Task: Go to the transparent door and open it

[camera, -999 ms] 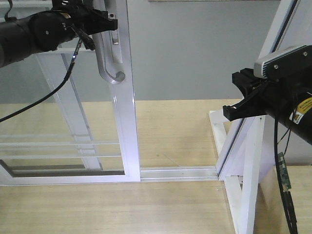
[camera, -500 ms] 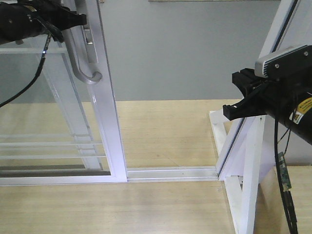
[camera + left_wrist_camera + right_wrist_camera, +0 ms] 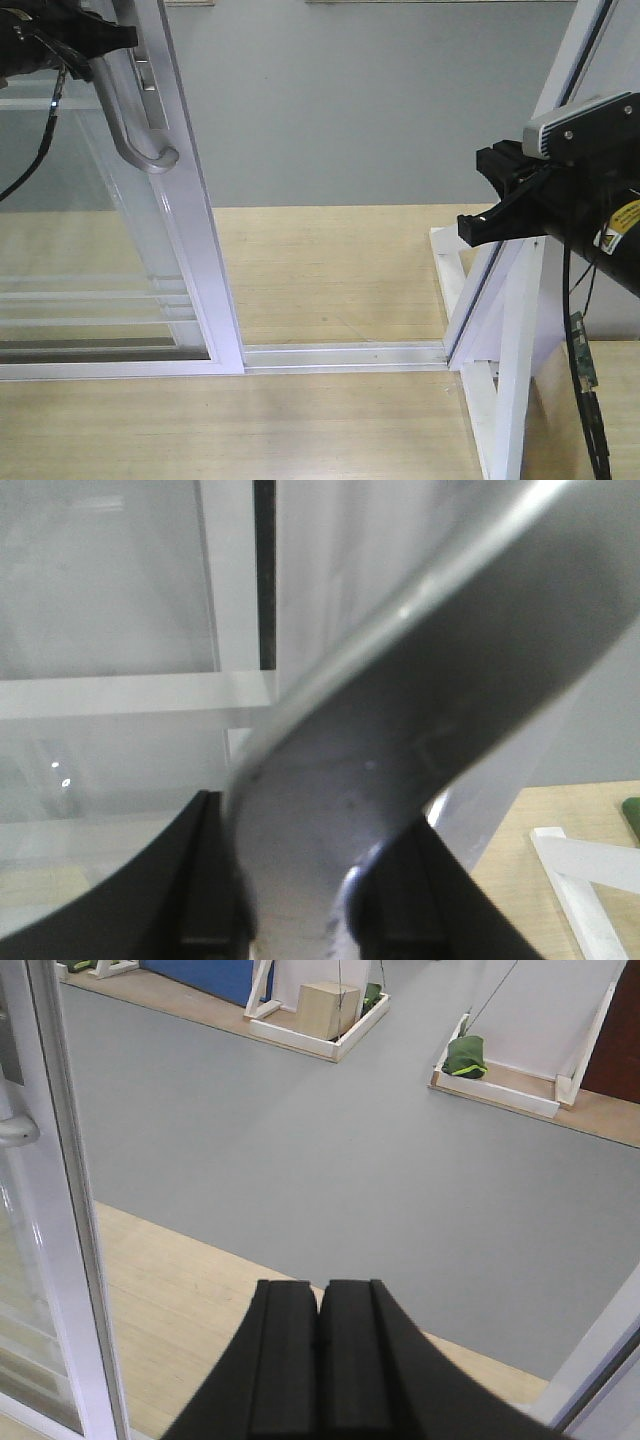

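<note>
Nearest me in the front view lies a pale wooden floor [image 3: 300,430]; across it runs a white floor track [image 3: 350,353]. The transparent door [image 3: 195,260] stands on that track at the left of the view; its white stile is well apart from the slanted white frame [image 3: 500,330] on the right, with bare track between them.

My left gripper [image 3: 100,40] is at the top left, clamped on the door's curved grey handle [image 3: 135,120]; in the left wrist view its black fingers [image 3: 200,880] hug both sides of the bar.

My right gripper [image 3: 320,1295] holds nothing, its jaws pressed together; it hangs by the right-hand frame, apart from the door.

Beyond the opening spreads a grey floor [image 3: 380,100]; far off in the right wrist view sit a cardboard box [image 3: 328,1008] and a green bag [image 3: 465,1057].
</note>
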Controlling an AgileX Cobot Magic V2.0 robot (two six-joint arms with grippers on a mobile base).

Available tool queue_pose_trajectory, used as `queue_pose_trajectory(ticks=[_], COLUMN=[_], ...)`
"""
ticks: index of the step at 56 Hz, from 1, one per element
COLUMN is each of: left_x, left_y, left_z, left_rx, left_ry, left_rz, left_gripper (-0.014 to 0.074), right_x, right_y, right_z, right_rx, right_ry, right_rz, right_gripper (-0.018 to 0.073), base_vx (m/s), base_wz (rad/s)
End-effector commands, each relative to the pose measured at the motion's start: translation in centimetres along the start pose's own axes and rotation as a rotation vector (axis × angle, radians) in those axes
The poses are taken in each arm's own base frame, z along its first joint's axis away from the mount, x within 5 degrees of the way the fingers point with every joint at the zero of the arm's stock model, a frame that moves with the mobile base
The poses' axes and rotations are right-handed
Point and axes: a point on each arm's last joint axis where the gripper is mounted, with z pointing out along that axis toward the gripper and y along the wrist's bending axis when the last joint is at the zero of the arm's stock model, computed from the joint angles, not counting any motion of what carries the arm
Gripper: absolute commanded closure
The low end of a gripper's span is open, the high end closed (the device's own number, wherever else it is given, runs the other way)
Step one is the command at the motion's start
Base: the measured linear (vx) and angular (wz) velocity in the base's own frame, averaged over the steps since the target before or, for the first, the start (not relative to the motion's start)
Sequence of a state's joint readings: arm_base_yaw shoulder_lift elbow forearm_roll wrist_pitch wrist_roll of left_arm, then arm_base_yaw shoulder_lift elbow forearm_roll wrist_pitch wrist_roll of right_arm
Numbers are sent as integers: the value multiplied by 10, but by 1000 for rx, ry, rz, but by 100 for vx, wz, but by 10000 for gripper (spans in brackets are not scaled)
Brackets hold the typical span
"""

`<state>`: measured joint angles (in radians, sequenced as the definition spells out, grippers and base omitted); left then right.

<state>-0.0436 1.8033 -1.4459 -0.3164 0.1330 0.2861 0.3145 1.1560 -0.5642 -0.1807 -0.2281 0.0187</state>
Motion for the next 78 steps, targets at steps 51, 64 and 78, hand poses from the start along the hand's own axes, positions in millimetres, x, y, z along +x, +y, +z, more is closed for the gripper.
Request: queue_pose_trajectory(ticks=[51,64,78], left_x=[-51,-20,15], left_y=[34,29,21], left_z=[-75,-111,-174], left_rx=[-114,-121,-120], left_ry=[-157,-141,-146], left_rz=[125,120,116], left_gripper=[596,596,596], right_x=[-21,-21,-21], right_y=[-3,-3,-3], right_z=[-5,-5,-5], right_rx=[13,13,12], right_ry=[-126,-125,-125], right_rz=[-3,-3,8], right_gripper=[565,565,565], base_vx=[0,0,0], base_wz=[0,0,0])
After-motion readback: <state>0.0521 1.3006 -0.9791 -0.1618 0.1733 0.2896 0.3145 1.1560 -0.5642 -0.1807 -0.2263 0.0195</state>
